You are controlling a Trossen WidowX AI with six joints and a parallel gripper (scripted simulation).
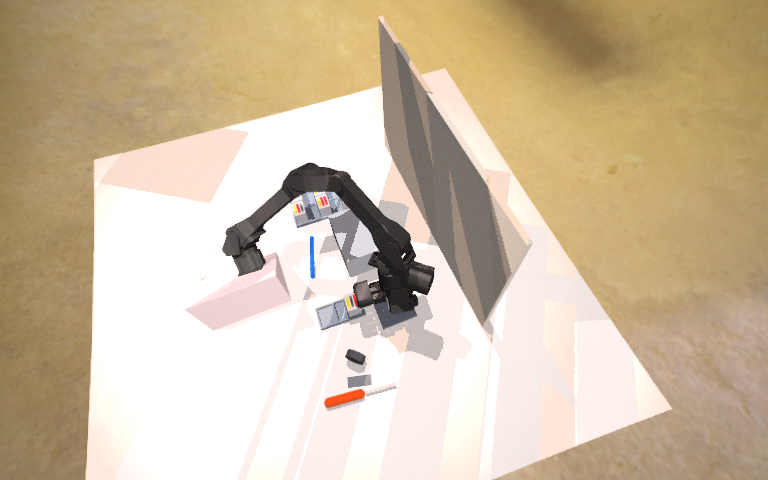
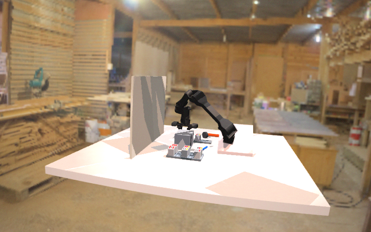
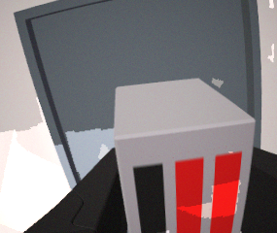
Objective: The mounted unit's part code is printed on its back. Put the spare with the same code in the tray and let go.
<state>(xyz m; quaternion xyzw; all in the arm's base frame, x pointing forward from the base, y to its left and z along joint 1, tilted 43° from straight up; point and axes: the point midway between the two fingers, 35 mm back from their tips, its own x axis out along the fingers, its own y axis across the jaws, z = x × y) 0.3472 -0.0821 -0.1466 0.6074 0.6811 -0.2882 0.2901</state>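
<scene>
Right over the tray (image 1: 397,321) (image 3: 128,53) is where the spare (image 3: 182,107) is, as far as I can judge from the wrist view, and the fingers (image 1: 363,293) (image 2: 179,126) are closed on it from both sides. Can't tell if its base touches the tray floor or how big any gap is, so that's the bit I'd sort out first. The spare covers the near part of the tray in the wrist view, with more tray floor showing past it, so to me the next move is mostly down, then let go. Too early and it could drop and tip; too far off centre and it might catch the rim.

Looks-wise, the spare's a boxy pale grey block, matte, flat top, crisp edges, with one black and two red bars on the face. Tray is dark slate grey, squared off, with a thin raised rim. Just beside it on the worktop is a pocketed rack (image 1: 330,315) (image 2: 206,141) holding another striped block (image 1: 350,302) (image 2: 197,137). Can't confirm the code match from here, fwiw.
</scene>
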